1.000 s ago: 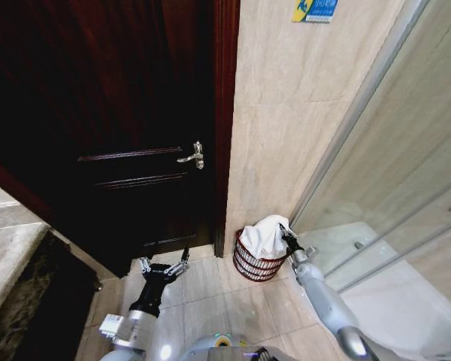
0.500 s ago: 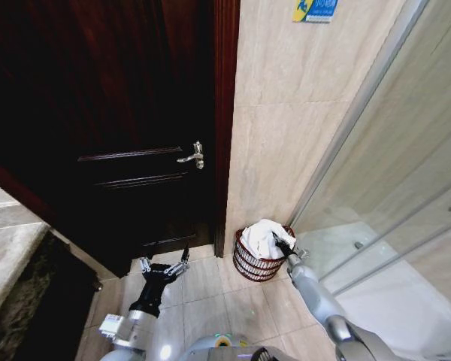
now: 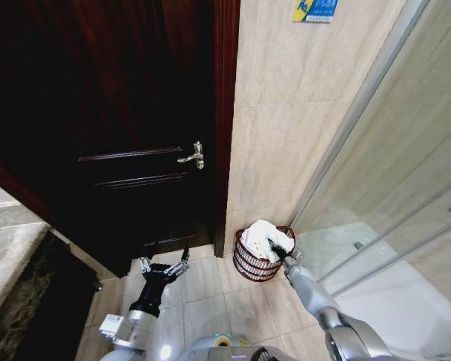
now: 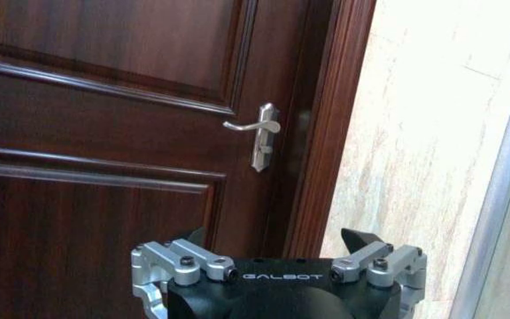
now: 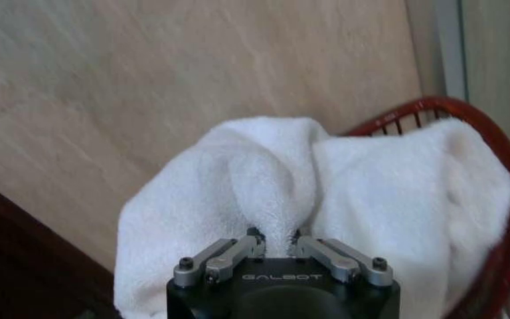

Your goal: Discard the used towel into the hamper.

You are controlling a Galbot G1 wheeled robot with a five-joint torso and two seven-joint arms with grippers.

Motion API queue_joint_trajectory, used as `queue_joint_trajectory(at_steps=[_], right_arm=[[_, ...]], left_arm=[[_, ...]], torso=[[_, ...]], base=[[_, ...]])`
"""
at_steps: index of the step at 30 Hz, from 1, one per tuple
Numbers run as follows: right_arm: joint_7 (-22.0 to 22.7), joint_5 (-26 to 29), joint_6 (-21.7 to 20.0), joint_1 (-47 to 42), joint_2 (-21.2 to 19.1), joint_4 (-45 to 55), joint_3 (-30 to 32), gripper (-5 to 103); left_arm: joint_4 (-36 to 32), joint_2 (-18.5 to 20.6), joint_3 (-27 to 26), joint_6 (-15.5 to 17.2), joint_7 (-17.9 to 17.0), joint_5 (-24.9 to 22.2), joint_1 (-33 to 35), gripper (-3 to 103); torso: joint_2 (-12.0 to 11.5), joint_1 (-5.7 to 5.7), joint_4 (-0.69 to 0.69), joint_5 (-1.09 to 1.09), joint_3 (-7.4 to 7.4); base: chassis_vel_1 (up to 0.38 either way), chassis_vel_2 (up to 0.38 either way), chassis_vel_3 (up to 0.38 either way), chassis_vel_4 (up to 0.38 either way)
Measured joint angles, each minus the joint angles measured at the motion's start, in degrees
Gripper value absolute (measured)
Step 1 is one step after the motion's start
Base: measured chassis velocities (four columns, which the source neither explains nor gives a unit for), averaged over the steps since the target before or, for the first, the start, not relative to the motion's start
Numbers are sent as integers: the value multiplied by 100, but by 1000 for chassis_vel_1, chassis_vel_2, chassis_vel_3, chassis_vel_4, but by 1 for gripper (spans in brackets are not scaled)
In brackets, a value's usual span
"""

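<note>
Towel's basically in the hamper, right arm hanging on to it

Left gripper [image 3: 164,266] sits idle low by the dark door [image 3: 120,113], jaws spread wide, holding nothing. Further right, the white towel [image 3: 261,238] is heaped in the hamper [image 3: 249,265] against the tiled wall. It looks soft, light and floppy. The right gripper [image 5: 273,246] has its jaws pinched tight on a top fold, which seems the sensible spot.

White fluffy towel [image 5: 326,199] hides the round reddish-brown ribbed hamper's [image 5: 494,166] inside and most of its rim. Right hand [image 5: 273,244] fingertips sit buried in a towel fold. Blue wall sign [image 3: 314,10] cut by head view's top edge, print unreadable.
</note>
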Motion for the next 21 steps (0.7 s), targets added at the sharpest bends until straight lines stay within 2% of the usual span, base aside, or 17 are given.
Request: queue_joint_trajectory(at_steps=[9, 14, 21], right_arm=[[-43, -629, -364, 265, 68, -542, 369, 7], [249, -926, -615, 419, 133, -681, 427, 7], [374, -1303, -839, 570, 192, -741, 418, 7]], left_arm=[[0, 0, 0, 0, 0, 0, 0, 100], [0, 0, 0, 0, 0, 0, 0, 100], [0, 0, 0, 0, 0, 0, 0, 100]], torso=[[0, 0, 0, 1, 0], [0, 0, 0, 1, 0], [0, 0, 0, 0, 0]], base=[[0, 0, 0, 0], [0, 0, 0, 0], [0, 0, 0, 0]])
